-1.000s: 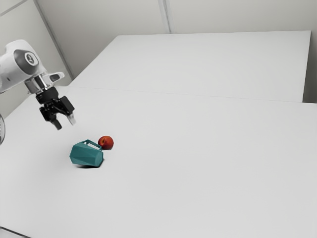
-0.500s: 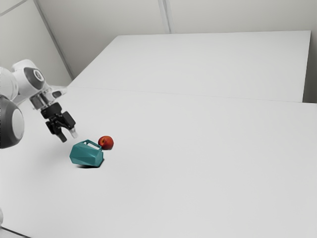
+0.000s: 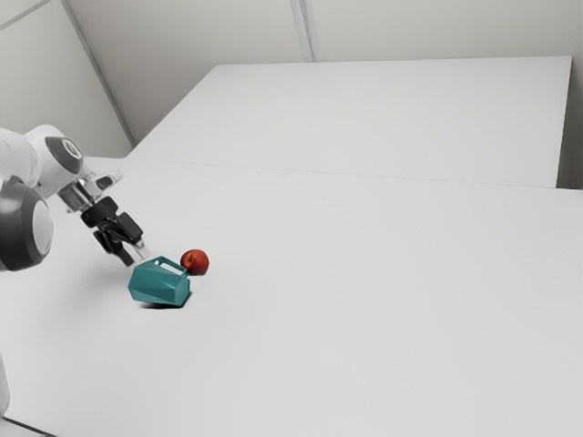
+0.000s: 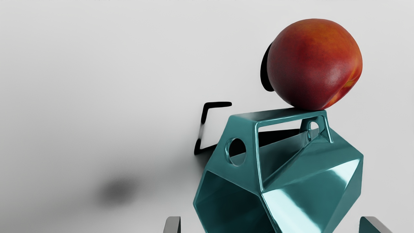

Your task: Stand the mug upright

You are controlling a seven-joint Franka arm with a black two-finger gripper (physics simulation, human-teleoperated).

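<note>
My gripper (image 3: 135,257) is just above the mouth end of the teal mug (image 3: 159,284), on the exterior view's left. The faceted mug lies on its side, its handle facing the red-orange fruit. In the wrist view the open gripper (image 4: 270,225) has its fingertips wide apart, with the mug (image 4: 300,181) between and beyond them and nothing held. The mug's dark opening faces my hand, and its handle appears to touch the fruit (image 4: 313,64).
The fruit (image 3: 195,262) rests on the white table (image 3: 364,300) right beside the mug's handle. A pale raised panel (image 3: 392,118) stands behind the table.
My hand has come down and toward the exterior view's right, closer to the mug. Mug and fruit have stayed where they were.
</note>
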